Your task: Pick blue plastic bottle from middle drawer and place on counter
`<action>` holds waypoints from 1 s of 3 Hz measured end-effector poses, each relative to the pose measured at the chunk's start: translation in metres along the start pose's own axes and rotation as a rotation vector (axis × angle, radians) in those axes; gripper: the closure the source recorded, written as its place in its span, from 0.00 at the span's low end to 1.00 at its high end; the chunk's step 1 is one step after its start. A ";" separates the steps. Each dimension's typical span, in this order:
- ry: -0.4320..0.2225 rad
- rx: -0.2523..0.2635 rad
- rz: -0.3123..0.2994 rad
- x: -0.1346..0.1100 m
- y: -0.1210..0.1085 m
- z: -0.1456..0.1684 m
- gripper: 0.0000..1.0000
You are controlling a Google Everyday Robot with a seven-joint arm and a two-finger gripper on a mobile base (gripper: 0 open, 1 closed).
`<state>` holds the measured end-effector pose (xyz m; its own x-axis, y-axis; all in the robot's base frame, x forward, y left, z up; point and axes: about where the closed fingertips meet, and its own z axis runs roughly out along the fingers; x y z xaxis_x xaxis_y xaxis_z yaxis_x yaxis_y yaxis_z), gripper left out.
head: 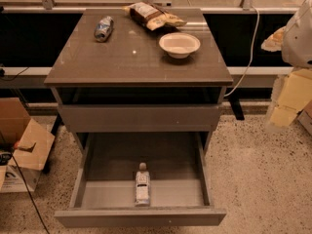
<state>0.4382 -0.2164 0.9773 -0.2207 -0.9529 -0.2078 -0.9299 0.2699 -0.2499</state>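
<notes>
Bottom centre of the frame: the middle drawer (87, 179), pulled far out of the grey cabinet, lighter grey floor in plain sight. On that floor, close to the front wall and about midway between the side walls: the blue plastic bottle (142, 185). Lies flat, white cap pointing toward the back of the drawer, pale label facing up. Well apart from both side walls.

Just above, a closed drawer front (139, 118), then a dark gap under the counter (146, 65). Glossy, dark grey-brown, filling the upper middle of the frame.

On the counter, upper left: a blue-and-silver drink can, lying on its side. Upper centre, near the back edge: a crumpled snack bag (153, 16). Below and right of the bag, near it: a white bowl (179, 44), upright.

Right edge of the frame, mid-height: the pincer (288, 101), pale yellowish and blocky, under a white rounded arm part (298, 30). Off to the side of the cabinet, well apart from drawer and bottle. Open.

Left edge: an open cardboard box (22, 145) on the speckled floor (258, 179), with a black cord (29, 199) trailing past it. Upper right: a white cable (251, 48) hanging down behind the counter's back corner
</notes>
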 end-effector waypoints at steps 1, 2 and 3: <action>0.000 0.000 0.000 0.000 0.000 0.000 0.00; -0.023 -0.033 0.056 -0.002 0.001 0.020 0.00; -0.021 -0.073 0.117 -0.002 -0.001 0.052 0.00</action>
<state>0.4545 -0.2075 0.9291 -0.3229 -0.9123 -0.2517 -0.9174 0.3671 -0.1534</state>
